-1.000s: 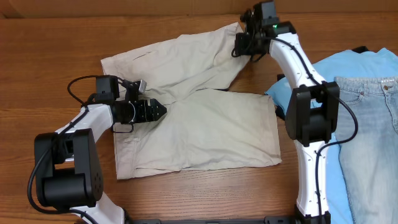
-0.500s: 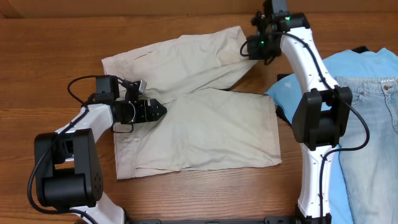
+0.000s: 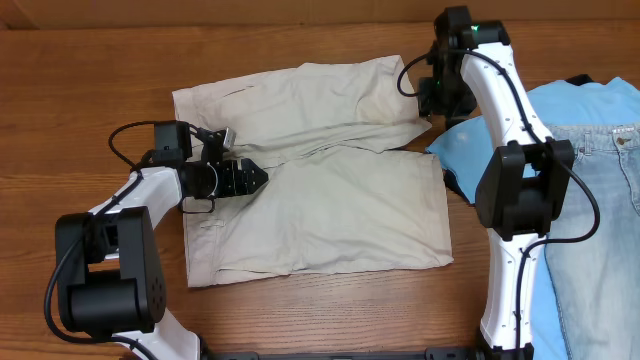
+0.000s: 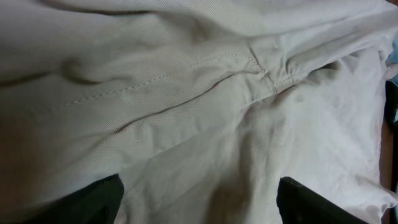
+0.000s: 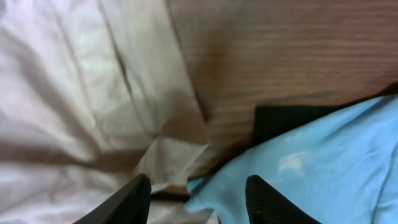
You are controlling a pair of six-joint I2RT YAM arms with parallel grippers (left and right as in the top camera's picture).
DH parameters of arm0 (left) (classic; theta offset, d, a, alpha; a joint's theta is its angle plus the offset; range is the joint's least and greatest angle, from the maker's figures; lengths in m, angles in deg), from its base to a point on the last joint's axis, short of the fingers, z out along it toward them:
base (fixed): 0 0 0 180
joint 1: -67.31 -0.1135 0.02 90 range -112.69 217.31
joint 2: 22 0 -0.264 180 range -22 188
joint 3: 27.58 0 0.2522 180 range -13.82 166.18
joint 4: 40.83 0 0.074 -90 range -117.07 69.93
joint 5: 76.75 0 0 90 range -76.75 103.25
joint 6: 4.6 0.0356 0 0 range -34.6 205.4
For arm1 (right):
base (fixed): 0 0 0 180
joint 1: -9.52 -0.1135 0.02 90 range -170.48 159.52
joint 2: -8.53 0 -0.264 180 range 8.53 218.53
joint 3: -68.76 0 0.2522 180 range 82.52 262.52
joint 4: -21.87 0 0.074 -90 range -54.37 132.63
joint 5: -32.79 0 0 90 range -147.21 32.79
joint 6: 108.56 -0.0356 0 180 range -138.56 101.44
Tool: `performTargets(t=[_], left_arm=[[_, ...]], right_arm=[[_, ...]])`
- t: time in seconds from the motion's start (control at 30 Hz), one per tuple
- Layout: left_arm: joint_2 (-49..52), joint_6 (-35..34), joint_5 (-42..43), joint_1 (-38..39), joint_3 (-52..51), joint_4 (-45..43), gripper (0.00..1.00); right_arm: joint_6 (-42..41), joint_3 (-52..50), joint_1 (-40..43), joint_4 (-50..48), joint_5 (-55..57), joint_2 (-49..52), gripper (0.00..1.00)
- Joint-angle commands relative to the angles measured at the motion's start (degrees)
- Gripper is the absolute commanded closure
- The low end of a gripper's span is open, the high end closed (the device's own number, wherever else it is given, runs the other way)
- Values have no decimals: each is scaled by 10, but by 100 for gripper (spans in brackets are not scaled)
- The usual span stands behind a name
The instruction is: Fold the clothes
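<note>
Two legs of the shorts (image 3: 330,215) run left to right on the table (image 3: 80,80), with the waistband at the left and the hems at the right. The left gripper (image 3: 258,178) sits over the crotch seam, fingers spread, holding nothing. The right gripper (image 3: 437,100), fingers parted and empty, hangs at the far leg's hem corner beside the blue T-shirt (image 3: 470,150). It looks the nearer arm for carrying the hems leftward.

The right gripper (image 5: 198,190) has swung right and nearer, dragging the far leg (image 3: 320,95) of the pale beige cotton shorts (image 3: 340,210) flatter; its jaws have parted.
</note>
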Motion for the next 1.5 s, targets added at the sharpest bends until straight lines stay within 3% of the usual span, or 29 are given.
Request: performTargets(t=[0.0,0.2,0.3,0.37,0.4,0.47,0.5,0.53,0.57,0.6,0.63,0.67,0.77,0.9,1.0,1.03,1.23,1.4,1.47], left_arm=[[39,2,-75,-3,-13,10,17],[39,0,-75,-3,-13,10,16],[39,-1,-74,-3,-13,10,16],[39,-1,-74,-3,-13,11,16],[39,0,-75,-3,-13,12,16],[39,0,-75,-3,-13,13,16],[39,0,-75,-3,-13,14,16],[39,0,-75,-3,-13,14,16],[39,0,-75,-3,-13,15,15],[39,0,-75,-3,-13,15,15],[39,0,-75,-3,-13,15,15],[39,0,-75,-3,-13,15,15],[39,0,-75,-3,-13,17,15],[39,0,-75,-3,-13,17,15],[39,0,-75,-3,-13,19,15],[39,0,-75,-3,-13,19,15],[39,0,-75,-3,-13,19,14],[39,0,-75,-3,-13,19,14],[39,0,-75,-3,-13,21,15]], right_arm=[[-18,8,2,-20,-25,-13,47],[-54,7,2,-57,-101,-2,44],[-63,-9,-3,-55,-108,9,27],[-71,-26,-4,-61,-109,13,28],[-79,-33,-4,-63,-109,14,38],[-91,-40,-4,-67,-112,17,73],[-90,-40,-4,-72,-117,17,84],[-90,-40,-4,-79,-120,17,87],[-91,-39,-4,-82,-124,16,87],[-91,-39,-4,-81,-127,16,79],[-92,-39,-4,-75,-133,16,52],[-94,-40,-4,-64,-134,16,39],[-100,-45,-4,-48,-134,17,39],[-105,-45,-4,-37,-134,17,58],[-121,-46,-4,-33,-135,18,90],[-121,-46,-4,-34,-135,18,96],[-120,-11,-4,-76,-187,18,96],[-36,71,-5,-169,-408,18,96],[-21,99,-8,-181,-423,18,96]])
